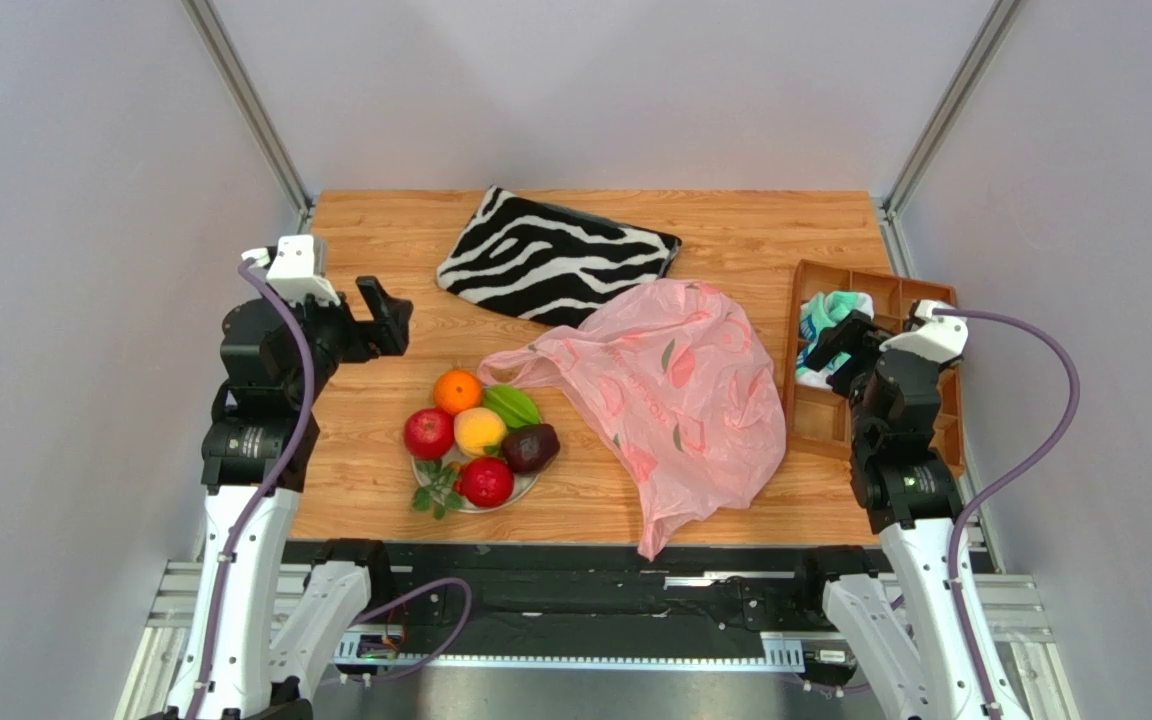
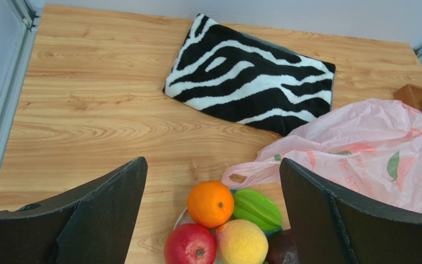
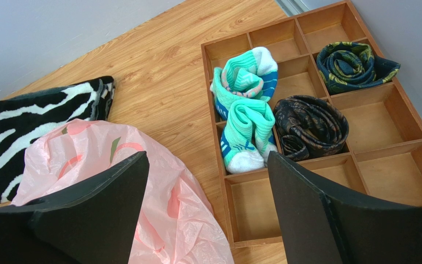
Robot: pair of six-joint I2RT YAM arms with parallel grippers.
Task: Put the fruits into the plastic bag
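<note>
My left gripper (image 1: 384, 312) and right gripper (image 1: 835, 348) hung wide, empty; I judged the bag (image 1: 680, 393) needed its mouth propped open before I took the orange (image 1: 458, 390).

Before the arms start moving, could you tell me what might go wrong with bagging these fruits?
1. The bag lies collapsed with no mouth held open, so fruit may be pushed against it rather than in.
2. The fruits sit heaped and touching; grabbing one could roll its neighbours away.
3. The bag's edge lies right beside the tray of socks; tugging it may snag there.
</note>
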